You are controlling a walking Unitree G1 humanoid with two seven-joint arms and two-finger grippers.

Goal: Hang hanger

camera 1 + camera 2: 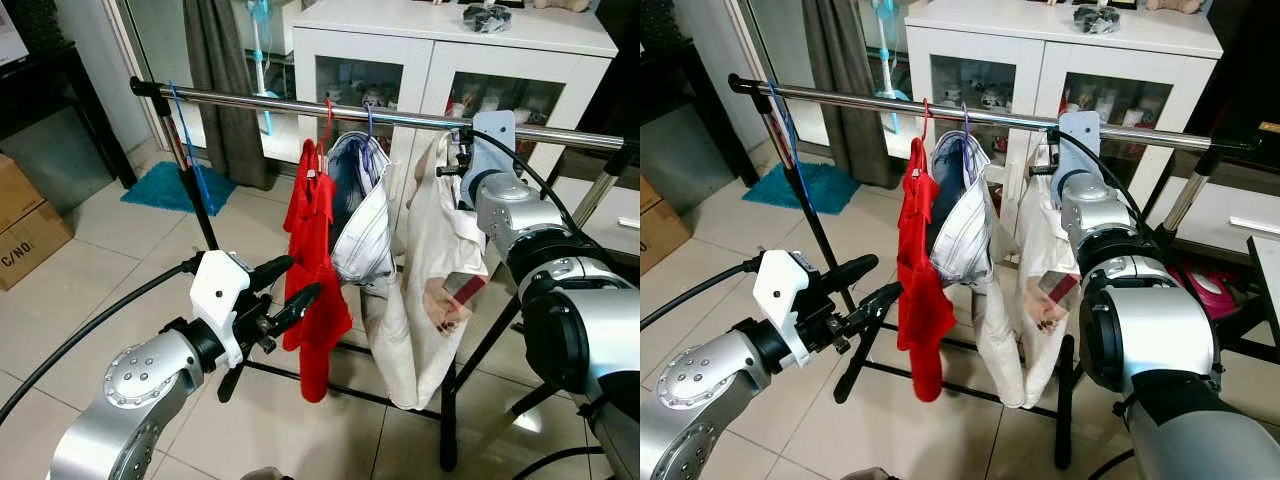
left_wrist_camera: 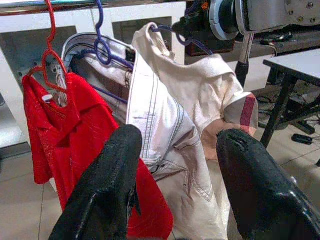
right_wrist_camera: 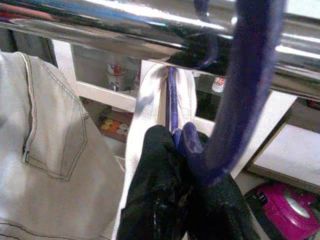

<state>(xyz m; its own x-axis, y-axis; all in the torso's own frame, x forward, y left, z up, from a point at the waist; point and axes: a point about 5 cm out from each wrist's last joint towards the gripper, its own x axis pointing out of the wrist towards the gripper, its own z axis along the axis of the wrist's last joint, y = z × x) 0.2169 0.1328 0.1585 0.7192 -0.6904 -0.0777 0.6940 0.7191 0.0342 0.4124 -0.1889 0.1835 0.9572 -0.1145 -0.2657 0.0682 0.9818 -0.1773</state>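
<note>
Right pincer (image 3: pixel 180 165) pinches my purple hanger (image 3: pixel 240 100) below its hook at the rail (image 1: pixel 400 117); stiff, shirt-weighted, slippery there. Left pincer (image 1: pixel 290 285) gapes empty.

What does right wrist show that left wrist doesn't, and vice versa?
Right wrist: the right gripper shut on the purple plastic hanger, whose hook reaches up to the chrome clothes rail seen close up; a pink object sits low behind.

Left wrist: the left gripper open and holding nothing, the red shirt on its red hanger, and the right arm's wrist from outside.

Both: the pale denim garment, the cream shirt on the purple hanger, and the rail.
</note>
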